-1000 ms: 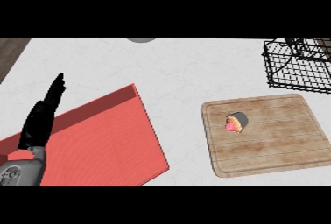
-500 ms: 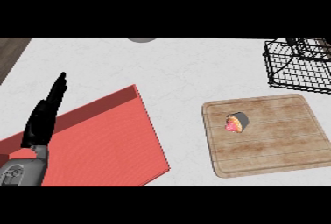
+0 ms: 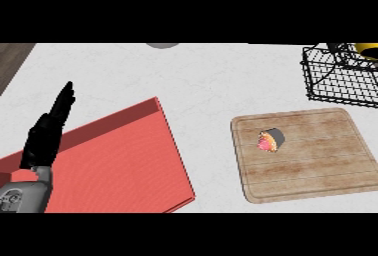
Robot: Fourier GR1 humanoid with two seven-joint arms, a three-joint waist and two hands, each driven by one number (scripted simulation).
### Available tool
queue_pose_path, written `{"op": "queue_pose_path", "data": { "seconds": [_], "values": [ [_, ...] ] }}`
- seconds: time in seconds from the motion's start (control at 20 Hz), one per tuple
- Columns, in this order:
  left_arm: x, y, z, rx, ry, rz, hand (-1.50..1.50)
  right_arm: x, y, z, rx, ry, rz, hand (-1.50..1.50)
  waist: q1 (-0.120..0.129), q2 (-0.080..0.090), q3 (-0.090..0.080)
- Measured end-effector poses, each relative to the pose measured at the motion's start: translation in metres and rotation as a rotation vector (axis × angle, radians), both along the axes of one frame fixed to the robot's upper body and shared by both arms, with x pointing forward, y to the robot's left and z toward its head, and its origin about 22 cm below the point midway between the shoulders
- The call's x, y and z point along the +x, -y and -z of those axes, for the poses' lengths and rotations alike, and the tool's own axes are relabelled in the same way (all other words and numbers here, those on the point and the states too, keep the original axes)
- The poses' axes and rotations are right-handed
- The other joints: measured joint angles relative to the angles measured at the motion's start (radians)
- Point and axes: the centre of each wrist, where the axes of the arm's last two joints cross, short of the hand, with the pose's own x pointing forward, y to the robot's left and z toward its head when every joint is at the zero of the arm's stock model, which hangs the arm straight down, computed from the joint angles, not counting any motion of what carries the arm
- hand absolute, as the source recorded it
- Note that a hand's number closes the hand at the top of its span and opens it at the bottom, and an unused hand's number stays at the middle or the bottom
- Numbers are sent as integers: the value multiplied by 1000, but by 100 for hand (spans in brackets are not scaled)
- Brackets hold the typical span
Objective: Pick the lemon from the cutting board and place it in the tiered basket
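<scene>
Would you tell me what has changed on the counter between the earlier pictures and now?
Very little. The left hand kept its open, fingers-up rest over the red mat, shifting only slightly in the view. Nothing was taken hold of or let go. The small object on the wooden cutting board lies where it was, and the wire basket stays at upper right. The right hand is not in view.

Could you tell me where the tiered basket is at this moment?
In the head view, the black wire tiered basket sits at the far right corner of the counter, just beyond the wooden cutting board, with something yellow inside it.
</scene>
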Motion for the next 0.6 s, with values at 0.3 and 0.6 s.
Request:
{"op": "queue_pose_path", "data": {
  "seconds": [0.3,0.6],
  "values": [
    [2,-5,5,-10,-2,-5,0,-6,13,-19,82,155,14,-150,-6,-1,2],
    [1,-1,6,15,-11,-14,0,-22,39,-51,138,248,94,-150,-18,-7,3]
  ]
}}
